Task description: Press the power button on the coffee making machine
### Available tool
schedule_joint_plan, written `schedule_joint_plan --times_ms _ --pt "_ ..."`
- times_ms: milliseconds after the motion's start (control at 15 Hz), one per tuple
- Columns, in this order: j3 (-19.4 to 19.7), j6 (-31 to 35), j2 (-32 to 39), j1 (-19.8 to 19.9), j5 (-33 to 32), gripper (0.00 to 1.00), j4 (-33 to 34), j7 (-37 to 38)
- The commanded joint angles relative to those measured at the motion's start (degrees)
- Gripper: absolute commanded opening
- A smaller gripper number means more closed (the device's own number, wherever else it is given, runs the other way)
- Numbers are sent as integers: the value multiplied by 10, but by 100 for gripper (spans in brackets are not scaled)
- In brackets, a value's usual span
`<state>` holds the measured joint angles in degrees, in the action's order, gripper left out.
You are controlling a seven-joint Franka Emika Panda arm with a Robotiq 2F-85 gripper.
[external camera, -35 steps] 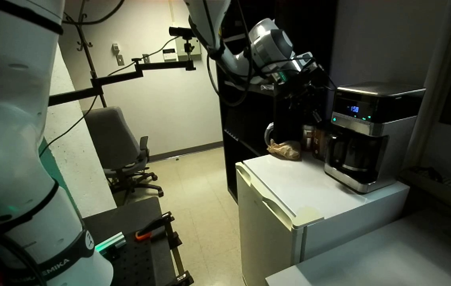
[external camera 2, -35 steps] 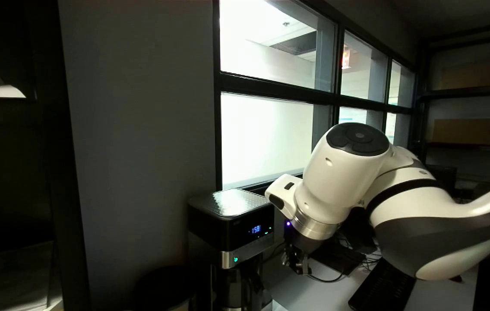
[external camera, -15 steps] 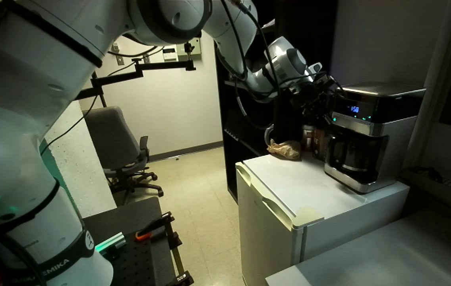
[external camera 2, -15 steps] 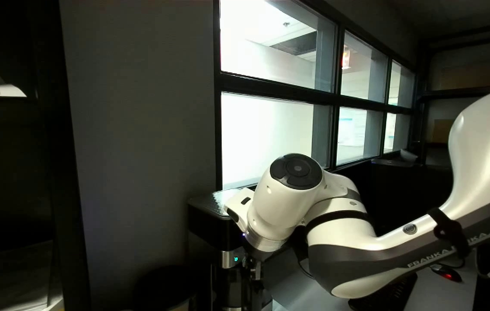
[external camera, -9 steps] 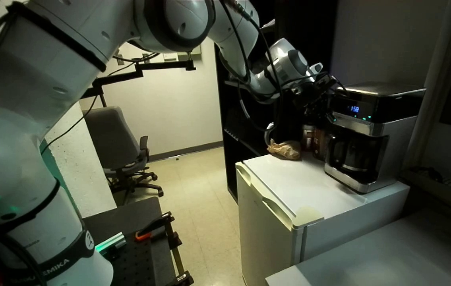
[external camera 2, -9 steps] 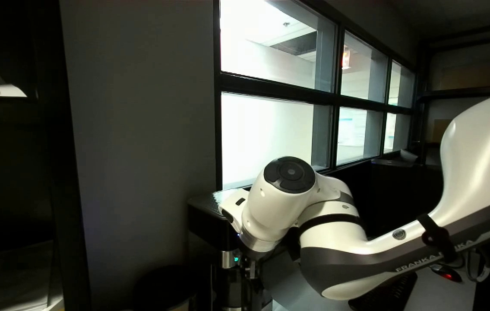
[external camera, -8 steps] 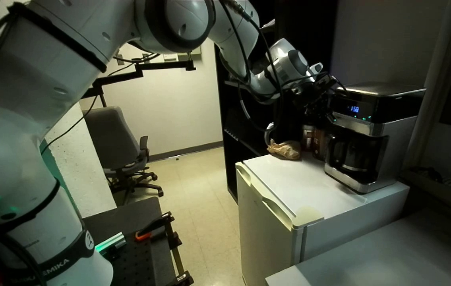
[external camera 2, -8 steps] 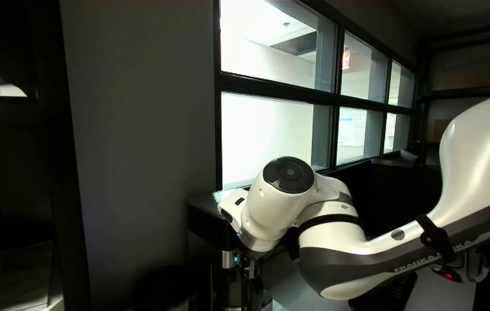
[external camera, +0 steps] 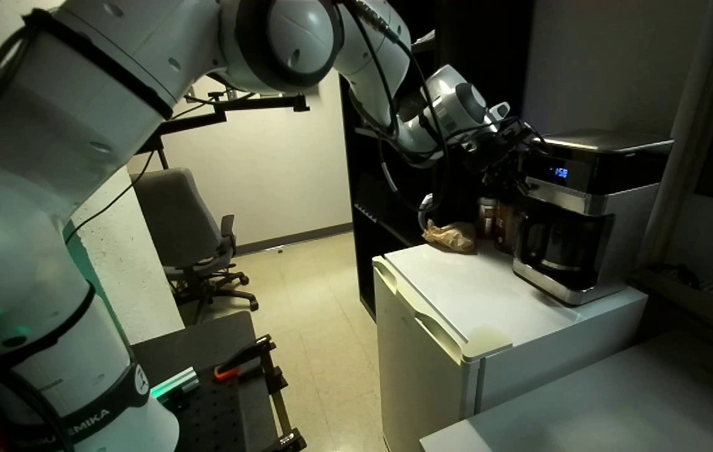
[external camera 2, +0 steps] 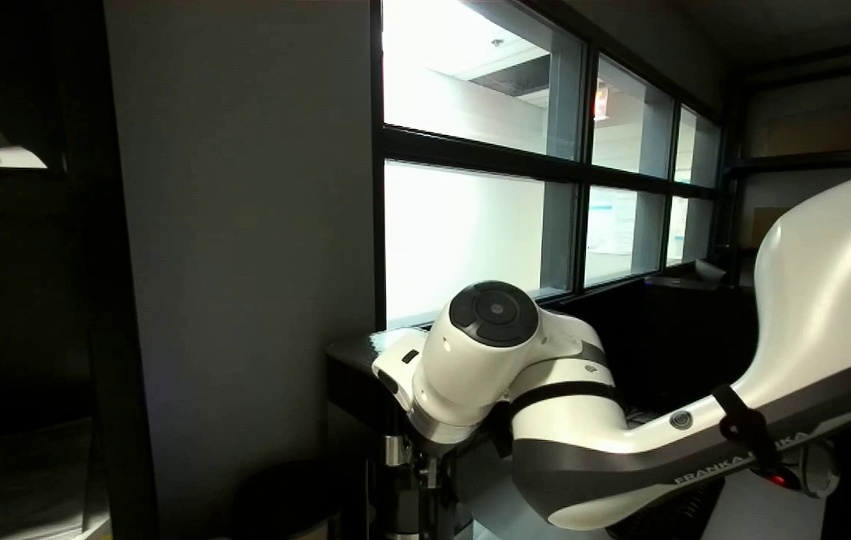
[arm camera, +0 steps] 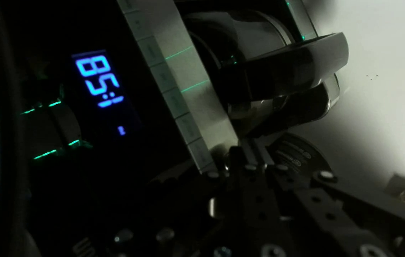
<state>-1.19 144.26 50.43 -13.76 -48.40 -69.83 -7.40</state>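
Hand (arm camera: 255,154) pressed together, at the silver front strip (arm camera: 190,69) of the coffee making machine (external camera: 607,204), contact unclear.

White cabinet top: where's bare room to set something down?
Bare, in an exterior view: cabinet top between door edge and coffee maker, from the paper bag to the near side edge. Crowded: the far end, with paper bag, canister and brown container in a row toward the coffee maker. Gripper is at its upper front; a hand there looks tight.
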Motion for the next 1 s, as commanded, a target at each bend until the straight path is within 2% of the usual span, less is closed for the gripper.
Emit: schedule_joint_plan --times_ms 0,200,933 --pt "10 -3 23 -9 9 0 37 -19" --pt "11 4 4 -9 5 0 9 -14" --pt "16 47 -141 0 -19 0 -229 18"
